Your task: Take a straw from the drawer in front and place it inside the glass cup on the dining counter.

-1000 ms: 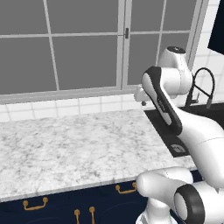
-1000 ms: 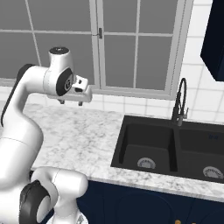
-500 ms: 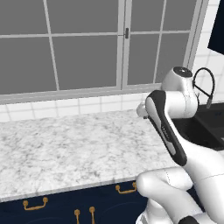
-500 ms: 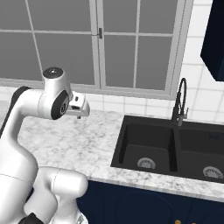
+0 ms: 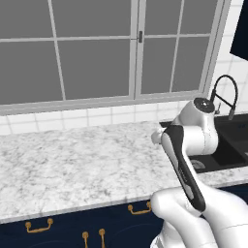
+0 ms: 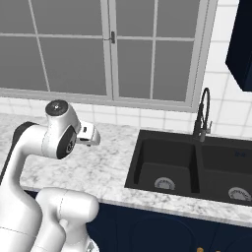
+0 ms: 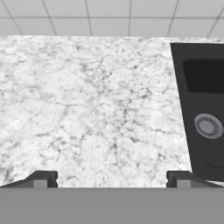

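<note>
My gripper (image 7: 111,179) is open, its two dark fingertips (image 7: 41,177) standing far apart with nothing between them. It hangs over the marble worktop (image 7: 96,109), left of the sink, and looks down at the bare stone. In the right base view the gripper (image 6: 92,139) sits at the end of the folded arm, a short way above the worktop. Navy drawer fronts (image 5: 72,220) with curved brass handles (image 5: 139,209) run shut under the worktop's front edge. The straw, the glass cup and the dining counter are out of view.
A black double sink (image 6: 167,167) with a tall black faucet (image 6: 203,115) lies to the right of the gripper. A tiled wall and a large window (image 5: 97,48) stand behind the worktop. A navy wall cabinet (image 6: 241,44) hangs at the upper right.
The arm has folded downward, bringing the hand lower and closer to the worktop. The jaws have spread a little wider.
</note>
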